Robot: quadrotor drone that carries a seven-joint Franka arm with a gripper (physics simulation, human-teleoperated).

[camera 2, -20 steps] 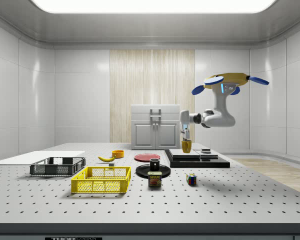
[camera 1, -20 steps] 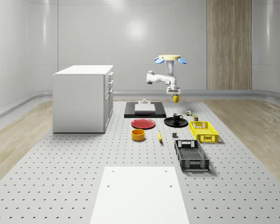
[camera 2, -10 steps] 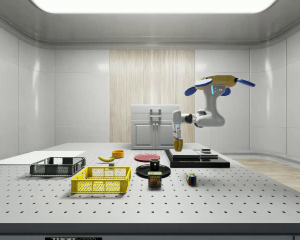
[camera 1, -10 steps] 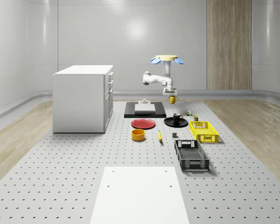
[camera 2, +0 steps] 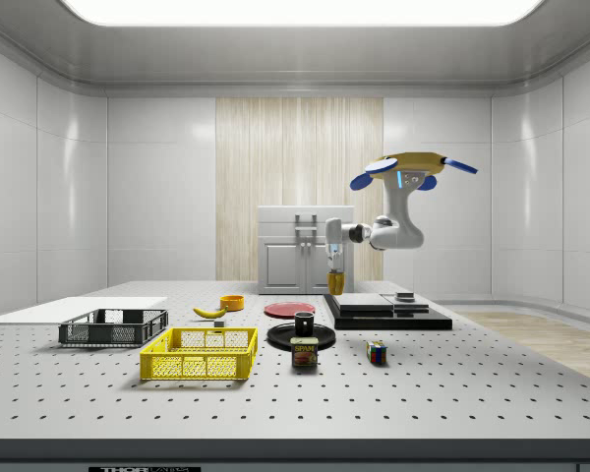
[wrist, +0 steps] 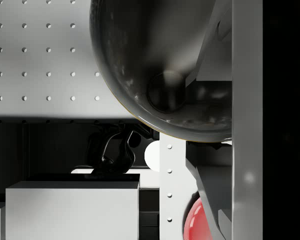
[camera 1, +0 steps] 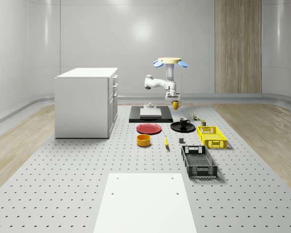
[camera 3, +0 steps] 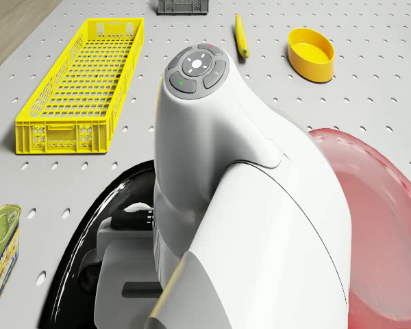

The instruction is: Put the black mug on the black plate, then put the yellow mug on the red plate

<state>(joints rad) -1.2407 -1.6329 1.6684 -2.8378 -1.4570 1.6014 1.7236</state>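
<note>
The yellow mug [camera 1: 176, 104] hangs in the air, with my gripper [camera 1: 175, 100] shut on it from above. In the side view the yellow mug [camera 2: 335, 284] is over the near edge of the black platform [camera 2: 387, 317]. The drone [camera 1: 169, 61] hovers above the platform, behind the plates. The black mug [camera 1: 184, 122] stands upright on the black plate [camera 1: 176, 128]. To the whole-scene view's left of it lies the bare red plate [camera 1: 149, 128]. In the wrist view the yellow mug's dark inside [wrist: 165, 65] is close, with the red plate [wrist: 195, 222] beyond.
A white cabinet [camera 1: 86, 102] stands at the whole-scene view's left. A yellow bowl [camera 1: 143, 140], a banana [camera 1: 166, 141], a yellow crate [camera 1: 212, 136] and a black crate [camera 1: 199, 160] sit in front of the plates. A can [camera 2: 305, 351] and a cube [camera 2: 377, 352] lie nearby.
The drone and arm have carried the yellow mug toward the whole-scene view's left and slightly lower, nearer the red plate. The black mug and both plates have not moved.
</note>
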